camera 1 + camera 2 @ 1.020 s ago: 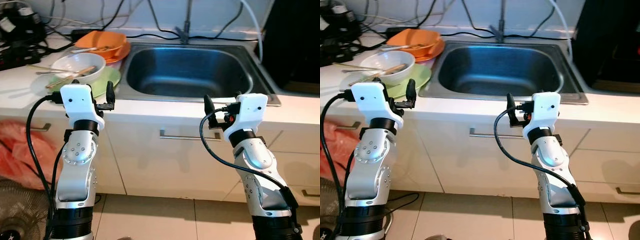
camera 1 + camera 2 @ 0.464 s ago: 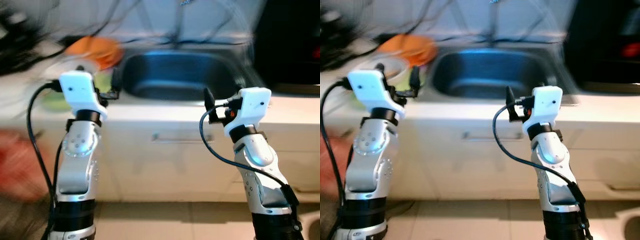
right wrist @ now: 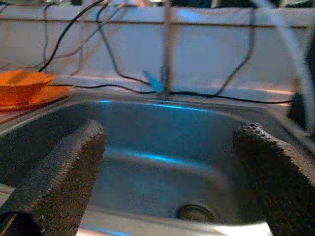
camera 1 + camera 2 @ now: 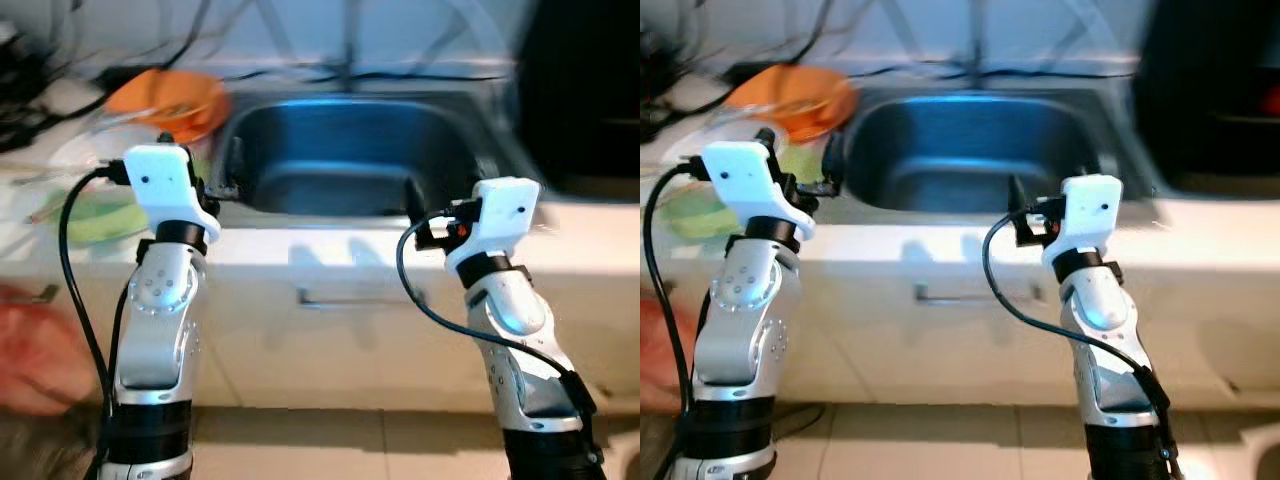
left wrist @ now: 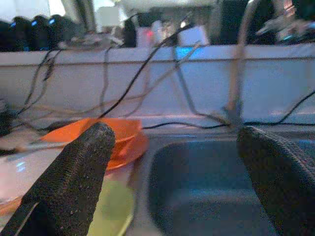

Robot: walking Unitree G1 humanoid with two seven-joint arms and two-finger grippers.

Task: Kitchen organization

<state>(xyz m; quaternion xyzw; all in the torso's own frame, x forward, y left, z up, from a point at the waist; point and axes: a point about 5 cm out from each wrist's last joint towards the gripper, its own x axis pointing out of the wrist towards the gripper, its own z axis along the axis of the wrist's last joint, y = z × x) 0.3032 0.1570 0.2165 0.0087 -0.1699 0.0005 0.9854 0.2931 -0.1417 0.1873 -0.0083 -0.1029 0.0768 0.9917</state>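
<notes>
Orange bowl (image 4: 165, 97) sits on the desk (image 4: 330, 245) at about 10 o'clock from the sink (image 4: 350, 150), stacked on an orange plate, with a white bowl (image 4: 95, 150) and a green plate (image 4: 100, 220) closer to the front edge at roughly 9 o'clock. Everything's a bit smeared by motion blur, so the stuff lying in the bowls is too fuzzy to call. The left gripper (image 4: 222, 175) hangs over the front left corner of the sink, fingers (image 5: 74, 182) spread wide with nothing between them; its wrist view looks past them at the orange bowl and the basin. The right gripper (image 4: 412, 205) is up at the sink's front rim around 5 o'clock, fingers (image 3: 59, 172) also wide apart and empty, looking down into the steel basin with the drain (image 3: 196, 212) at the bottom. Black cables (image 3: 113, 64) trail along the white wall behind the sink, and a cabinet handle (image 4: 330, 297) shows below the desk edge.
</notes>
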